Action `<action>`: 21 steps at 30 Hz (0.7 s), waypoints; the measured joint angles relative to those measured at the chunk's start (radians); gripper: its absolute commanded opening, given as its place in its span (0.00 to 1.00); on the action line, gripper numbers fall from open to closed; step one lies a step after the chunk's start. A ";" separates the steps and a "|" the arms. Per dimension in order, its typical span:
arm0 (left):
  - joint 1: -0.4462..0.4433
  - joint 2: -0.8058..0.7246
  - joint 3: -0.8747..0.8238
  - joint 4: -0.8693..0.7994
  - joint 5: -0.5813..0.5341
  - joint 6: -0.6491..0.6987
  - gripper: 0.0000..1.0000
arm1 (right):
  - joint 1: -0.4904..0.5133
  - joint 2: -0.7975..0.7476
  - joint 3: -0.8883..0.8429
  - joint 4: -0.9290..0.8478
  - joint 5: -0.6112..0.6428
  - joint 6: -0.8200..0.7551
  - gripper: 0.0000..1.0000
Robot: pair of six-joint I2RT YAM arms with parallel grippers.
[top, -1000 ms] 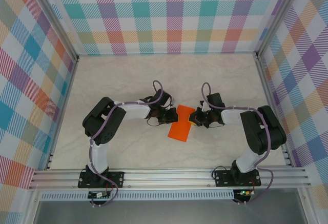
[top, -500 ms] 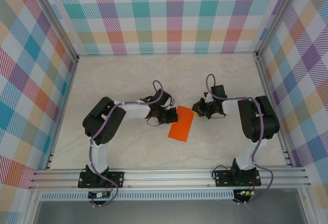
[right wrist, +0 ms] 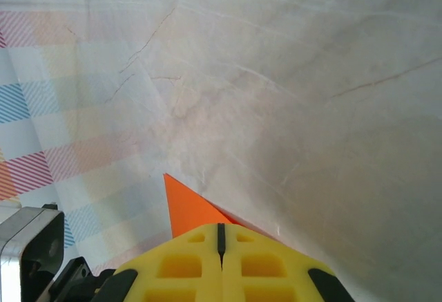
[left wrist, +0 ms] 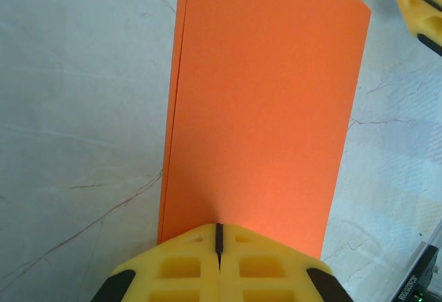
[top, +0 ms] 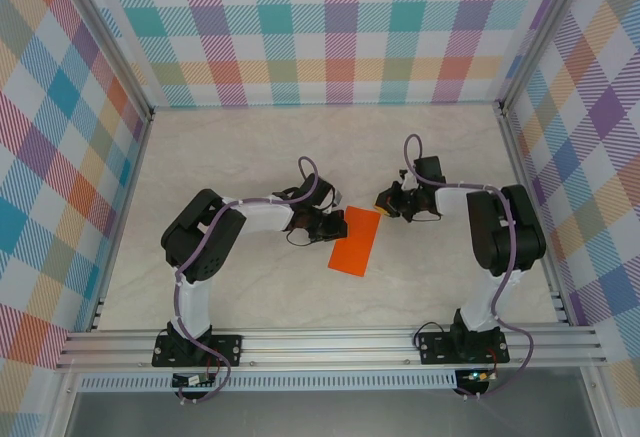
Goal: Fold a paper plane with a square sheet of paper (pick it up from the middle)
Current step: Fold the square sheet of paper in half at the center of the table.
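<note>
the left gripper (left wrist: 219,236), jaws closed, is resting on the left edge of the square sheet of paper (left wrist: 262,108), which is lying folded in half on the table (top: 250,157). the right gripper (right wrist: 221,236), closed and empty, is hovering by its far right corner. they are likely creasing the first fold; next needs a corner lifted. no writing is readable.

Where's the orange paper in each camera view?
Top external: paper near centre, slightly right and low.
Left wrist: paper as a broad strip up the middle, from the top edge down.
Right wrist: paper corner, bottom, left of centre.
Shared landmark: pale marbled table.
</note>
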 measured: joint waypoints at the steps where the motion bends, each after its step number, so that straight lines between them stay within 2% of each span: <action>1: 0.000 0.000 0.000 0.000 0.000 0.000 0.00 | 0.000 0.011 0.000 0.000 0.000 -0.001 0.01; 10: 0.000 0.000 0.000 -0.002 0.000 0.000 0.00 | -0.006 0.042 -0.002 0.005 -0.015 -0.014 0.02; 14: 0.000 -0.002 -0.002 0.001 0.000 -0.002 0.00 | -0.006 0.002 -0.002 -0.061 0.005 -0.034 0.06; 18: 0.000 -0.004 -0.002 0.002 0.000 -0.005 0.00 | -0.005 -0.114 -0.002 -0.141 0.029 -0.058 0.15; 21: 0.000 -0.008 -0.009 0.012 0.000 -0.012 0.00 | -0.003 -0.222 -0.009 -0.171 0.037 -0.073 0.26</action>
